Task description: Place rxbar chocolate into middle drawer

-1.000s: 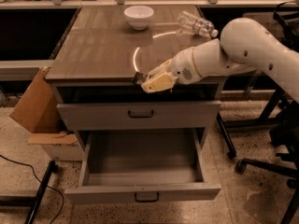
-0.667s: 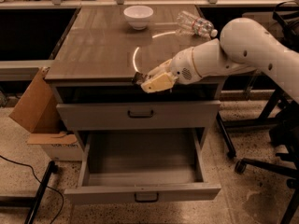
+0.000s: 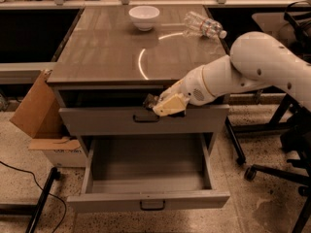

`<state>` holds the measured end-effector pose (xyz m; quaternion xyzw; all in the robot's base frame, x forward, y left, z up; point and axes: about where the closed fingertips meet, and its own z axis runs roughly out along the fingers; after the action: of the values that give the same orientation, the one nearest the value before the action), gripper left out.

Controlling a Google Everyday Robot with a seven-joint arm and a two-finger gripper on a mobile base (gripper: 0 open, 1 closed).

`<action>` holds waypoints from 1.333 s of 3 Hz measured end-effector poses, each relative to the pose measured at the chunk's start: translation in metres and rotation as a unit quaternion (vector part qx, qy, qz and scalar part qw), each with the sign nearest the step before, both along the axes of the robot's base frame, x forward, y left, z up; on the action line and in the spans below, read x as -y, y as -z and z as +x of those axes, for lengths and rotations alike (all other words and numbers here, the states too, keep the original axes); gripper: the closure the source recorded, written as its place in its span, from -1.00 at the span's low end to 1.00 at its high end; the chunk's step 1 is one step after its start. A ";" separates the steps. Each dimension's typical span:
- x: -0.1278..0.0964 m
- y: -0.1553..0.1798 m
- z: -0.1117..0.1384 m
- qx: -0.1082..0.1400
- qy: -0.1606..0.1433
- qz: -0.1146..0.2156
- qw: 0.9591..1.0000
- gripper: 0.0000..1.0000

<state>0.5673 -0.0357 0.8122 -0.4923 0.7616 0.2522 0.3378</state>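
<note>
The gripper [image 3: 156,104] hangs in front of the cabinet, just off the near edge of the top [image 3: 107,52], level w/ the shut top drawer [image 3: 97,122] and right beside its handle. Its jaws are closed on a small dark thing poking out left at the tip. This is judged to be the bar [image 3: 149,101], since no bar lies on the top or in the open drawer. Only a bit of it shows, so how firm the hold is can't be told.

The middle drawer [image 3: 146,200] stands pulled out toward the near side, below the gripper, w/ nothing seen in its box. It is prob. out that far so the arm can come down from above w/o catching the top drawer's front. The bar is held past the cabinet edge for the same reason: it looks to sit over the far part of the open box, not over the top.

The arm [image 3: 252,67] reaches in from the right, sloping down to the left. That keeps it away from the bowl [image 3: 144,17] and the bottle [image 3: 203,26] at the far side of the top, both well apart from the gripper.

Step in hand, by the look: bar is over the drawer, lowering not yet done. Next move needs a drop into the box, approx its middle, then a low release so the bar doesn't skid out over the front panel
</note>
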 end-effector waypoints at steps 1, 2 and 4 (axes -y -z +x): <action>0.005 0.034 -0.029 -0.035 0.010 0.002 0.999 1.00; 0.008 0.075 -0.048 -0.073 0.026 0.014 0.997 1.00; 0.007 0.127 -0.060 -0.115 0.043 0.021 0.992 1.00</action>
<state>0.5071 -0.0426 0.6852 -0.4197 0.8104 0.3086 0.2683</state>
